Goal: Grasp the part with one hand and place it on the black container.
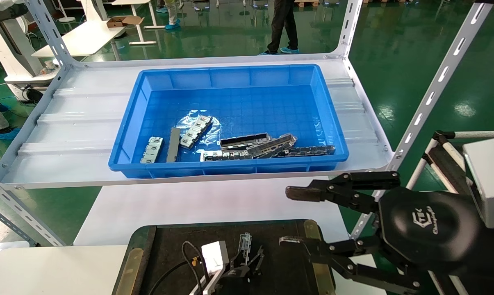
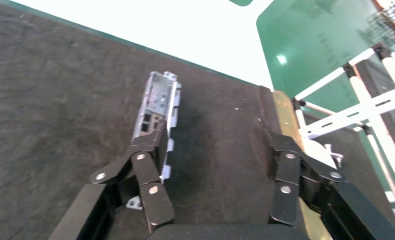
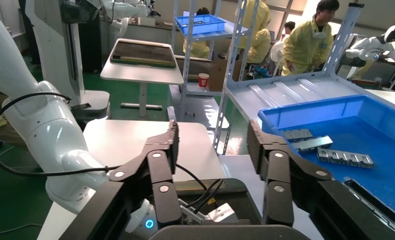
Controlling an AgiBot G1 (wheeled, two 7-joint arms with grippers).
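A: Left gripper (image 2: 213, 137) – position?
B: Low over the black container (image 1: 171, 246), fingers (image 2: 148, 165) spread wide. The part (image 2: 158, 112) lies flat on the container's dark floor, touching the inner side of one finger; the other finger stands well apart from it.
A: Is the part gripped?
B: No, only one finger meets it.
A: Right gripper (image 1: 296, 219)?
B: Raised beside the container's right edge, fingers (image 1: 308, 192) wide, holding nothing.
A: Surroundings?
B: White worktop (image 1: 46, 266) under the container. Beyond it, a blue bin (image 1: 230, 82) on a shelf (image 1: 78, 123) holds similar grey bars (image 1: 267, 148) and short ridged blocks (image 1: 152, 149).
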